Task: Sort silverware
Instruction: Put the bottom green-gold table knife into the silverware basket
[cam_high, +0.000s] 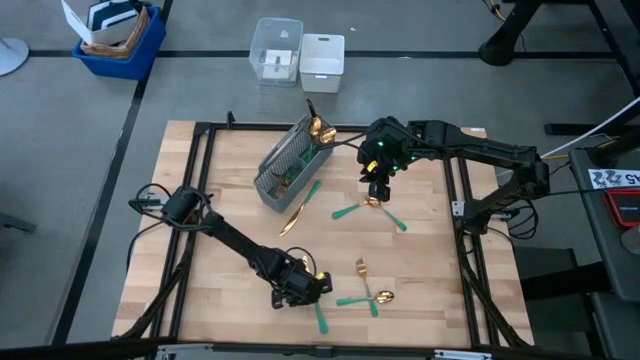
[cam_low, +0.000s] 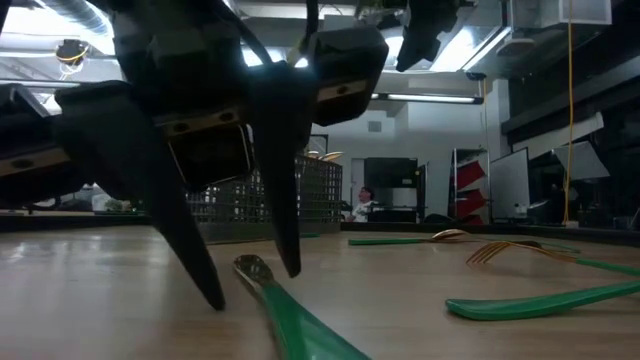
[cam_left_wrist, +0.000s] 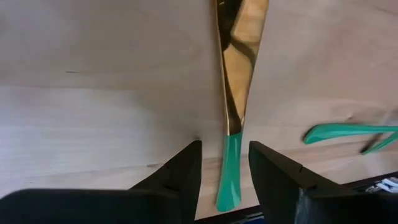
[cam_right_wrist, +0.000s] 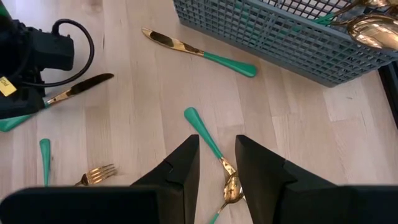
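Silverware scattered over the bench (cam_high: 240, 190): knife (cam_left_wrist: 239, 68) at about 6 o'clock, gold blade flat on the wood, teal handle lying between the left gripper (cam_left_wrist: 224, 168) fingers, which stand narrowly apart on either side and not yet closed on it. Spoon (cam_right_wrist: 214, 152) near centre, slightly toward 2 o'clock, well below the right gripper (cam_right_wrist: 216, 163), fingers narrowly parted above its neck, nothing held. Second knife (cam_high: 293, 213) just beside the grey mesh caddy (cam_high: 290, 160), which stands at 11 o'clock with several pieces already inside. Fork (cam_high: 361, 268) and another spoon (cam_high: 378, 297) at 5 o'clock.

Probably light, stiff, thin pieces; polished metal likely slippery, lying flush with the wood and hard to get under. Best taken across the handle close to the neck, where the teal coating should offer more friction and reasonable balance. Risk of pivoting or sliding out if pinched at the tip.
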